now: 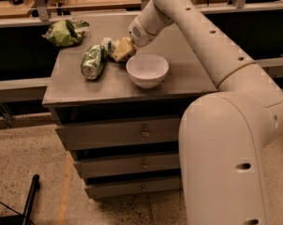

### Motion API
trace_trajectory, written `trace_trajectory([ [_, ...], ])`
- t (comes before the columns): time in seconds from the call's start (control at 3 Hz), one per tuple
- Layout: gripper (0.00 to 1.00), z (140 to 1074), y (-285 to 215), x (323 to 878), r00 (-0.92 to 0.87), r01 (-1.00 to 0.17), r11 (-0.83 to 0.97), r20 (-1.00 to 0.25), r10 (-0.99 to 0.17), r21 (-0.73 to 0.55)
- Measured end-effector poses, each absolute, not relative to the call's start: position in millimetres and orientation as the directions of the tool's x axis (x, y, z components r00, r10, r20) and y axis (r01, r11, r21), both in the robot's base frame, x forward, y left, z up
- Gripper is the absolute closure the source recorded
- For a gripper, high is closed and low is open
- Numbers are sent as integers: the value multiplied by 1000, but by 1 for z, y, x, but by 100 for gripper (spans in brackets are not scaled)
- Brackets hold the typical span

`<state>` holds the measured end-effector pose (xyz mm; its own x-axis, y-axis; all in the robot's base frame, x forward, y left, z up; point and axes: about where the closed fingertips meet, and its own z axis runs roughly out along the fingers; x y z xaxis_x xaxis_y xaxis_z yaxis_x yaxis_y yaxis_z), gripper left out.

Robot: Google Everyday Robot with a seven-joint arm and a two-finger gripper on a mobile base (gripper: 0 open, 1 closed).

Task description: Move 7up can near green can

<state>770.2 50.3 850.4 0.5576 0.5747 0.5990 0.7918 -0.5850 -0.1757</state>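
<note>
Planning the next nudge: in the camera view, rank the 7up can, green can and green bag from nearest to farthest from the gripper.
The gripper is low over the table, mid-back.
1. 7up can, right against it.
2. green can, lying on its side just beyond.
3. green bag, far back corner.

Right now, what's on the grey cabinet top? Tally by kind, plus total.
Drink cans: 2 (silvery-white 7up can; bright green can lying on its side)
Bowls: 1 (round white bowl)
Bags: 1 (wrinkled green bag)
Total: 4
The gripper is at the 7up can, between the green can and the bowl.
</note>
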Motion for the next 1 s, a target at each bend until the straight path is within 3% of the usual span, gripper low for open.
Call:
trace_trajectory([
  [0.33,0,857,46,772,552,789,-593,604,574,-157],
  [1.0,0,886,31,775,530,777,-622,634,563,-97],
])
